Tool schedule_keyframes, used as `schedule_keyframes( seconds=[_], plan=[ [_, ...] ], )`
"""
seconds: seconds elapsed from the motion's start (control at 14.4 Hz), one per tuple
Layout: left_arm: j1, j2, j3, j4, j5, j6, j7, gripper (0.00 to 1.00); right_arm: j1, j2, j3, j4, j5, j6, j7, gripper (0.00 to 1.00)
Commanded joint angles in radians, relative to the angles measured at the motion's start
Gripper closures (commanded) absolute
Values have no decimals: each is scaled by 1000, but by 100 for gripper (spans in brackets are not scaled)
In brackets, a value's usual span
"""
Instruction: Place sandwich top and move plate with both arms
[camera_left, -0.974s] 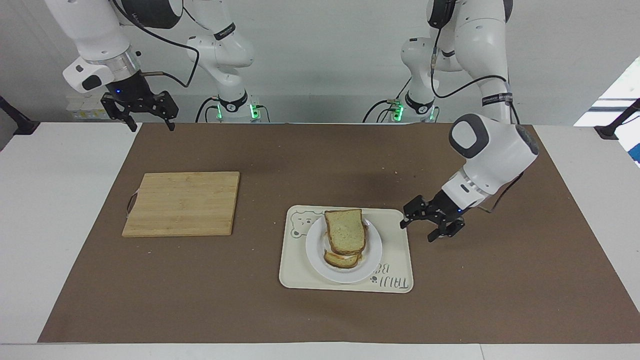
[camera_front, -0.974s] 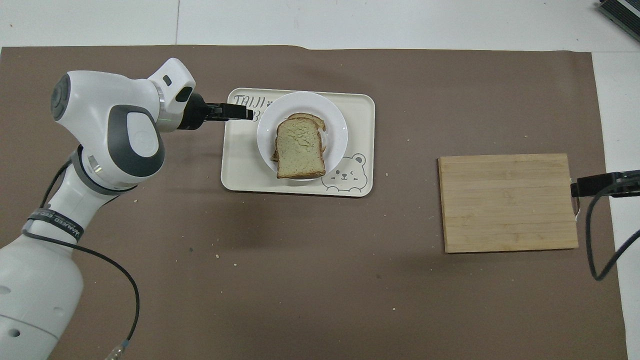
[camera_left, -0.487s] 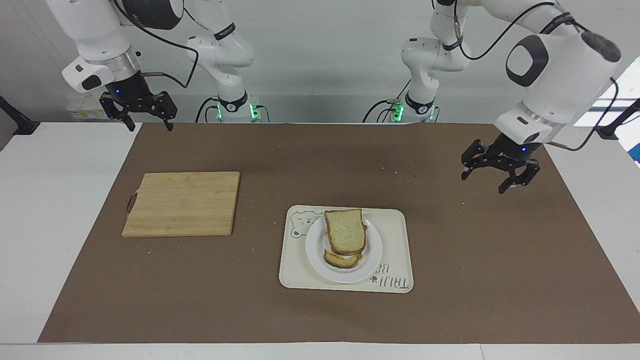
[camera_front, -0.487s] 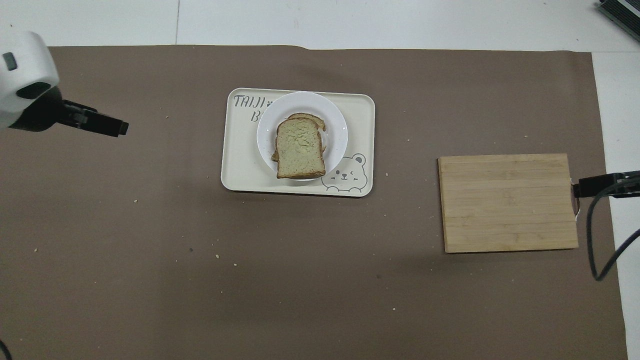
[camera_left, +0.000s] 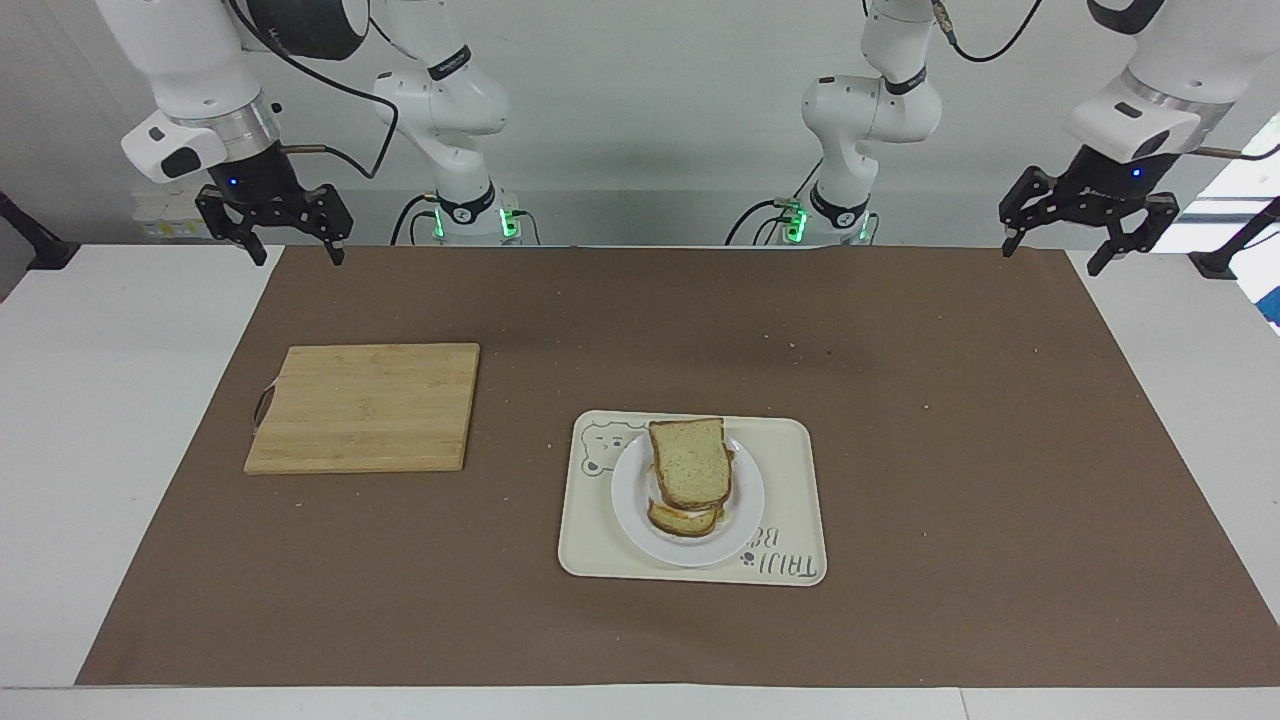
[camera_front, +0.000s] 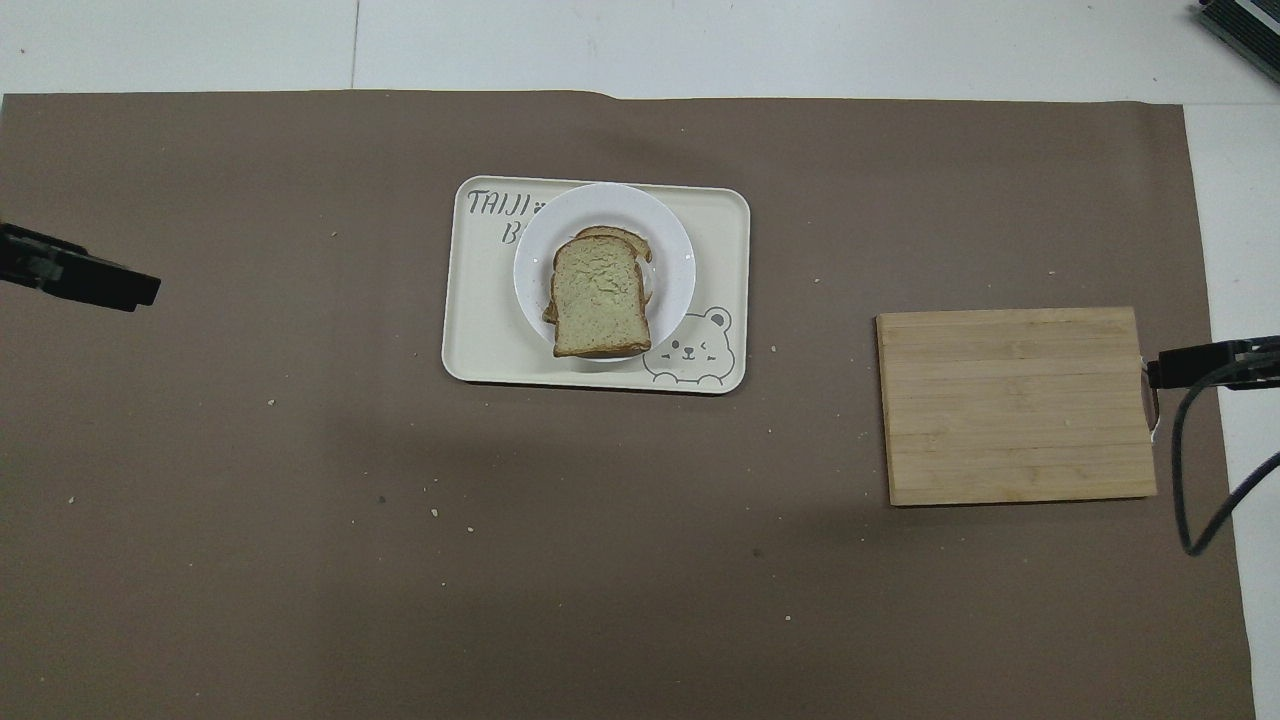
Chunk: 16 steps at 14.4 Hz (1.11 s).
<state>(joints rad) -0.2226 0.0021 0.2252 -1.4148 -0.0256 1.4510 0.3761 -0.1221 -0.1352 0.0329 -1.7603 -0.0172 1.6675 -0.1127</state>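
The sandwich top (camera_left: 689, 462) (camera_front: 598, 298), a light-brown slice with a speckled face, lies on a lower bread slice (camera_left: 683, 519) on the white plate (camera_left: 742, 514) (camera_front: 672, 250). The plate stands on a cream tray with a bear drawing (camera_left: 795, 470) (camera_front: 480, 330). My left gripper (camera_left: 1076, 243) (camera_front: 110, 290) is open and empty, raised over the mat's corner at the left arm's end. My right gripper (camera_left: 290, 240) (camera_front: 1180, 368) is open and empty, raised at the right arm's end, waiting.
A wooden cutting board (camera_left: 365, 405) (camera_front: 1015, 403) lies on the brown mat (camera_left: 640, 620) toward the right arm's end, bare on top. Crumbs are scattered on the mat.
My left gripper has pulled away from beside the tray, risen and gone to the mat's corner at its own end. The sandwich, plate, tray and right arm have not moved.
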Motion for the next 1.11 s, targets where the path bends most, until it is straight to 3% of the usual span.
schedule_keyframes(
  seconds=[0.0, 0.07, 0.28, 0.42, 0.76, 1.04],
  plan=[
    [29, -43, -4, 31, 18, -86, 33, 0, -1, 2, 12, -1, -20, 12, 22, 0],
    [31, -88, -9, 19, 18, -107, 29, 0, 1, 2, 12, -1, -20, 12, 24, 0],
    [48, -109, -6, -18, 13, -121, 9, 0, -1, 12, 13, 16, -9, -12, 25, 0],
    [58, -102, -7, -18, 7, -100, -26, 0, -1, 70, 13, 118, -9, -57, 27, 0],
    [48, -62, -10, -16, 9, -81, -80, 0, 32, 58, 27, 97, -9, -55, 123, 0],
    [48, -94, -12, -75, 9, -69, -129, 0, 82, 34, 27, 73, -20, -101, 185, 0]
  ],
)
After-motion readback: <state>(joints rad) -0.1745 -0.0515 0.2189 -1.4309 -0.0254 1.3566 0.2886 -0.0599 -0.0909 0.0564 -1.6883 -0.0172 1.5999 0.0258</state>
